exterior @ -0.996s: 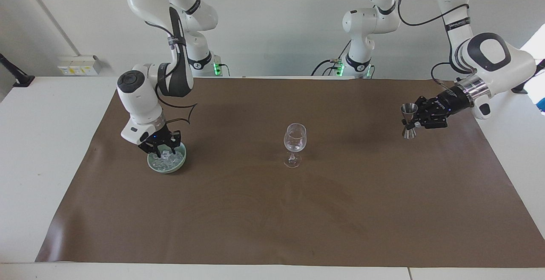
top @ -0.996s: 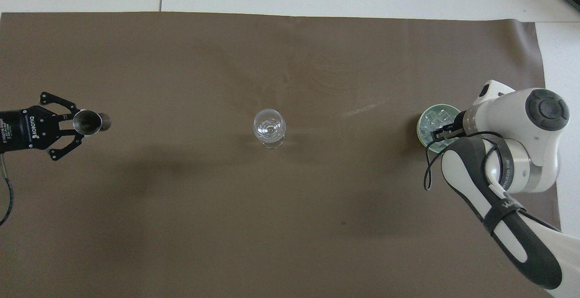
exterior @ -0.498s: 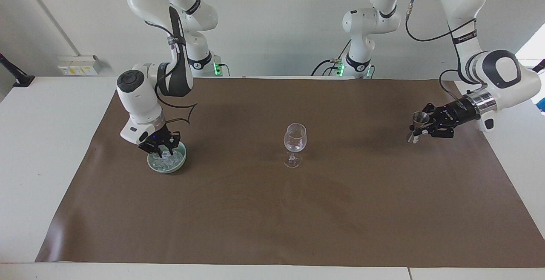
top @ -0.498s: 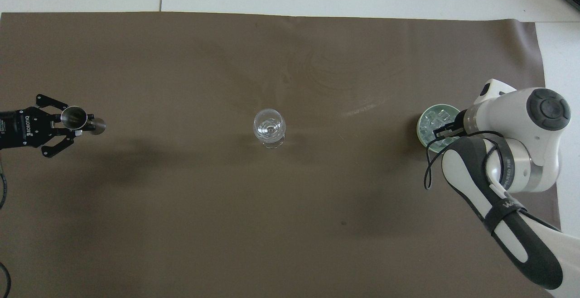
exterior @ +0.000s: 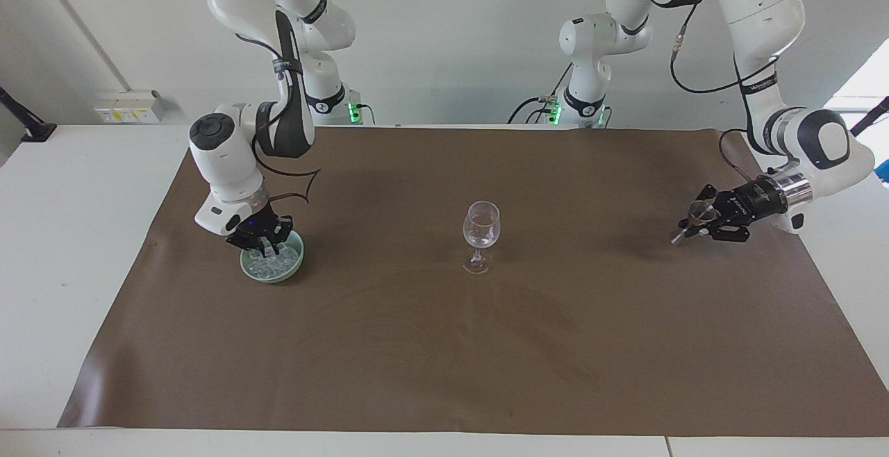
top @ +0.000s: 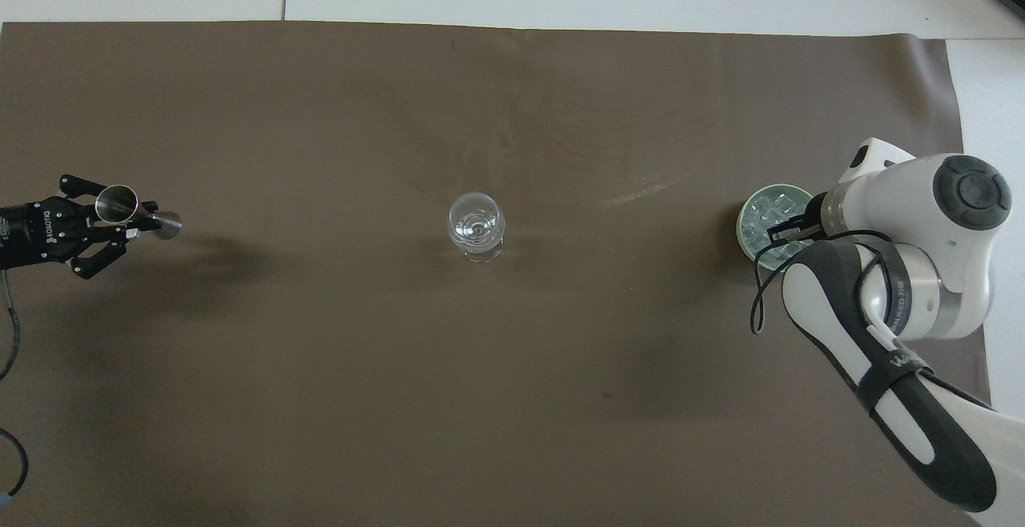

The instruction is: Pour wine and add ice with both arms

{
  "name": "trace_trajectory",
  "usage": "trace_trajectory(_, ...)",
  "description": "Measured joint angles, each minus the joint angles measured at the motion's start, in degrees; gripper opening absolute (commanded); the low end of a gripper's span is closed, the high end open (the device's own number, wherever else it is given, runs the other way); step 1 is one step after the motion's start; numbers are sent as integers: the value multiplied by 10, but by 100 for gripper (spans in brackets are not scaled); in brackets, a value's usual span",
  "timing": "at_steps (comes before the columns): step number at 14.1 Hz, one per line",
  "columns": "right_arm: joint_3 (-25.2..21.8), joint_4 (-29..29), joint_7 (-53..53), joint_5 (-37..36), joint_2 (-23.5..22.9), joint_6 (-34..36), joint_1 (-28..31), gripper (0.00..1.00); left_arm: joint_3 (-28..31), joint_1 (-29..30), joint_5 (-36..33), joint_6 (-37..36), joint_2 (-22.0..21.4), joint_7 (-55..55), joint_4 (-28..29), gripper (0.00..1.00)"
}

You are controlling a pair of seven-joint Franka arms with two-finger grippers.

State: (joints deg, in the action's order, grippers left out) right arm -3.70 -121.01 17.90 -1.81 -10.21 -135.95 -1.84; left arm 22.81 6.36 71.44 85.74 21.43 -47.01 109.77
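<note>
Right gripper [exterior: 267,247], fingers closed among ice [exterior: 272,260] in the lower-left green bowl [exterior: 295,267]; left gripper [exterior: 700,224] clamps a tilted jigger [exterior: 696,218] at right.

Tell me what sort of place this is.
Probably a robotics lab staged as a bar: two white jointed robot arms bolted at a table, a brown mat, a clear stemmed glass.
</note>
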Motion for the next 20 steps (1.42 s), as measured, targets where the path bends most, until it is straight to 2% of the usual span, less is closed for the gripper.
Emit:
trace_trajectory(4,0,21,-1,0,5,28,0,0,1,24,2,-13,23,41,0,0)
trace_trajectory(9,6,53,-63,0,44,88,0,0,2,45,2,-23,60,78,1,0)
trace_trajectory(15,63,156,-189,0,60,213,-1,0,3,64,2,-29,89,111,2,0)
trace_trajectory(20,132,198,-324,1,56,221,-2,0,3,71,2,-33,97,130,11,0)
